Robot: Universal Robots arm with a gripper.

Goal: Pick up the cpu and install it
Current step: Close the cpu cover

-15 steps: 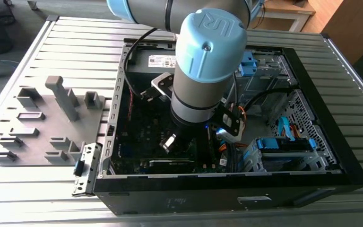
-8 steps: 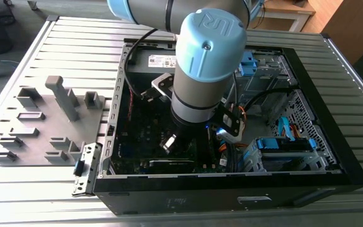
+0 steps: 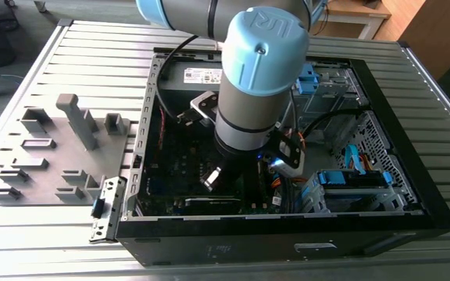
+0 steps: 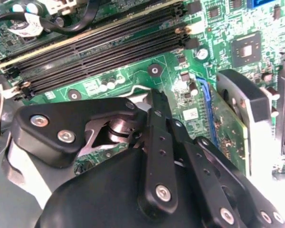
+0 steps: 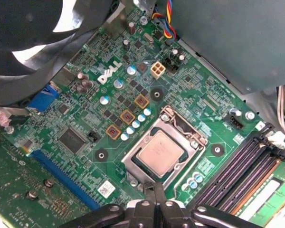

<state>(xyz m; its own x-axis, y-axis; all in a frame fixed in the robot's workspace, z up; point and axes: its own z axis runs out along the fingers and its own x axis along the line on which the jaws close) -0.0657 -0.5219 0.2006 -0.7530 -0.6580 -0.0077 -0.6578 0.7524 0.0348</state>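
Hanging closed and empty inside the computer case [image 3: 233,240] on the slatted tabletop [image 3: 92,47], the tool [image 5: 157,191] is beside the socketed cpu [image 5: 159,153].

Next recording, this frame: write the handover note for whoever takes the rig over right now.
The hand: shut and empty, low over the motherboard, tips beside the edge of the socket frame.
The cpu: lying flat in the socket, inside that metal frame, within the computer case.
Done: cpu is placed in the socket and released.
Left: it cannot be told whether the frame is latched; the arm is down inside the case.
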